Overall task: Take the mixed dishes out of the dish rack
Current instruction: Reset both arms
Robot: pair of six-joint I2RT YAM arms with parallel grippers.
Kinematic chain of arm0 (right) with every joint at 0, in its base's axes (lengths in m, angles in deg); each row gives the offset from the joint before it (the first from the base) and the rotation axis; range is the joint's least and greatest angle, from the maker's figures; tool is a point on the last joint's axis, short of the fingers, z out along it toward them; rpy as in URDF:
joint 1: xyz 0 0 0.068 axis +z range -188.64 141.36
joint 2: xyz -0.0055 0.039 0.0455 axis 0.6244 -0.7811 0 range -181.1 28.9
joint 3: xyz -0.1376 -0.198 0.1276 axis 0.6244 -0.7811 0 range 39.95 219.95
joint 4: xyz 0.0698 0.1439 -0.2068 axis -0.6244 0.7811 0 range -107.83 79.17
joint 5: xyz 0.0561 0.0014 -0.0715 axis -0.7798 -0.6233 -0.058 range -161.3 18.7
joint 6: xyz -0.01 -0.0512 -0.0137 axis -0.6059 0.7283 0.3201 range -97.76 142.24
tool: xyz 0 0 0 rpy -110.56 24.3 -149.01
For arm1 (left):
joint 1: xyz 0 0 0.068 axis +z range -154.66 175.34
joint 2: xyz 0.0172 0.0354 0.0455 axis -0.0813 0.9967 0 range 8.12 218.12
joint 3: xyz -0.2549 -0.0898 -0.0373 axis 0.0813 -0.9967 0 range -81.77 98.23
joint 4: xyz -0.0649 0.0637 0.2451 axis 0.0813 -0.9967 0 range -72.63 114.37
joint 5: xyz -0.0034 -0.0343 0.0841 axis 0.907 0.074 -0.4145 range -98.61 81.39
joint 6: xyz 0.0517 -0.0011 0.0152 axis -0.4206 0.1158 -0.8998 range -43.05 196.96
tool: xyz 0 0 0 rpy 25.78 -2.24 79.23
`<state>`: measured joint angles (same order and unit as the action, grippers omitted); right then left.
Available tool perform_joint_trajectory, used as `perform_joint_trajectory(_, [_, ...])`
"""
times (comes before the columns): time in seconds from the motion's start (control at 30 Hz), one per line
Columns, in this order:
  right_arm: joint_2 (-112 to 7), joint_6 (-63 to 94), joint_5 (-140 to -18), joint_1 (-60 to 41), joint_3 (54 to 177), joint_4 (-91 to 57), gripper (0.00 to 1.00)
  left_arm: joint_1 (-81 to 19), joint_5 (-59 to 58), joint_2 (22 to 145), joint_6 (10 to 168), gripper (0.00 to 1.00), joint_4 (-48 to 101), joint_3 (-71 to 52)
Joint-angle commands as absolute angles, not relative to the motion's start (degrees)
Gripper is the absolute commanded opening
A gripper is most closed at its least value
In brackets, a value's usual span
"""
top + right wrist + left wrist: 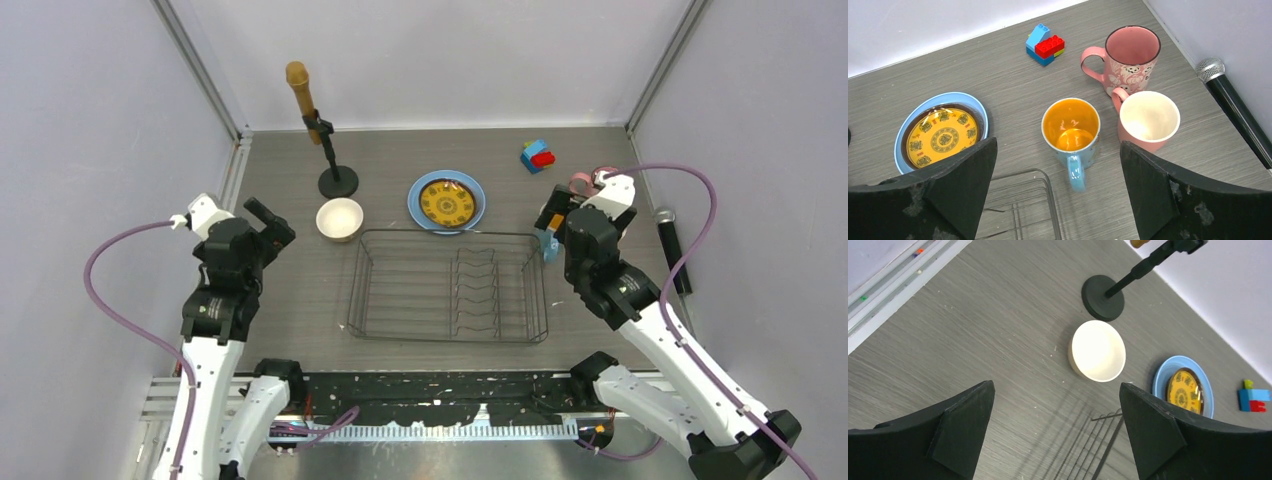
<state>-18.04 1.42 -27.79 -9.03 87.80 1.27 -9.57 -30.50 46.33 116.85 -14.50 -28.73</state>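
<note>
Presently: dish rack [447, 285], dark wire, at the centre of the table [300, 290], with no dish visible in it from the overhead view. Beige bowl [339, 218], upright on the table just beyond the rack's far-left corner, near the base of the black microphone stand [337, 181]. Light-blue plate [413, 203], flat on the table beyond the rack's far edge, with the yellow patterned plate [447, 202] lying on it. Blue mug [1071, 125], orange inside, upright off the rack's far-right corner, handle toward the camera. Plain pink mug [1149, 117] just beside it. Patterned pink mug [1133, 55] behind, and whether the two pink mugs touch cannot be told. Red-blue toy block [1044, 45] and a black handheld microphone [1235, 112], both apart from the dishes and no part of the set. Left gripper [1055, 390], jaws spread wide and holding nothing, hovering over bare table short of the bowl. Right gripper [1058, 145], jaws likewise spread and empty, poised above the blue mug and the rack's corner. Step in hand, as judged: the end of the unloading, every listed dish being out on the table. Next move, as judged: no further pick, only lifting both arms back toward their bases. The right arm needs a straight rise, so that its fingers clear the mug rims and the rack wire.
</note>
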Motion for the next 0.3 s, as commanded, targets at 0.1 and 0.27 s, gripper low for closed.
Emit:
perform_joint_trajectory(0.1, [-15.1,2.1,-25.0,-9.1,86.2,-2.2,1.0,-9.8,-33.2,47.3,114.7,1.0,-15.0,-29.4])
perform_joint_trajectory(0.27, [-15.9,2.4,-24.0,-9.1,85.4,-4.1,1.0,-9.8,-34.2,47.4,114.6,1.0,-14.7,-30.0])
